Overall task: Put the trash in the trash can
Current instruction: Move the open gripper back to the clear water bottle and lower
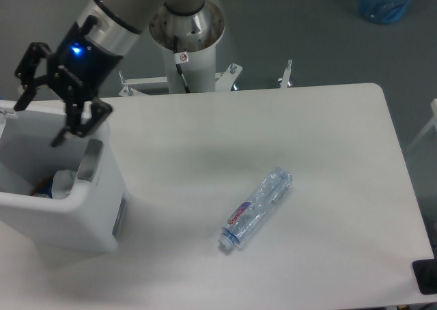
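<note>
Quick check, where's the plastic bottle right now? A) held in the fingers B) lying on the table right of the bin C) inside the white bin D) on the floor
B: the bottle lies on its side on the table, well to the right of the white bin; the gripper is open and empty above the bin.

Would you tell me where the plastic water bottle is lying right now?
The water bottle lies on the table, right of centre, well apart from the trash can at the left edge.
</note>
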